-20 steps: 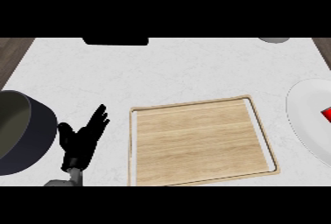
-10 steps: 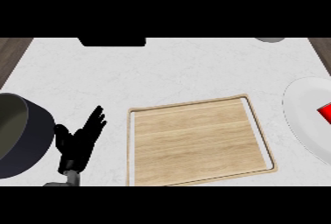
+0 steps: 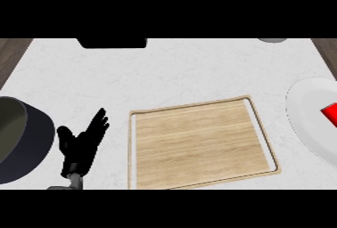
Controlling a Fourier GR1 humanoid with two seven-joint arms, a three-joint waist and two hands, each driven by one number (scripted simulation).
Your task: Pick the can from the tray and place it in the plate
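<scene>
A wooden tray [image 3: 197, 144] lies flat in the middle of the counter with nothing on it. At the right edge a white plate [image 3: 306, 116] is partly cut off by the view, and a red can [image 3: 331, 112] rests on it, only its left end showing. My left hand [image 3: 80, 147] stands open at the lower left, fingers up, between the tray and a dark pot, holding nothing. My right hand shows nowhere in the head view.
A large dark pot [image 3: 20, 138] sits at the left edge, close to my left hand. A black object [image 3: 112, 42] lies at the far edge, and a grey round thing [image 3: 272, 40] at the far right corner.
The view has shifted slightly, so the tray and plate sit a little further left. My left hand has stayed open in the same place.
</scene>
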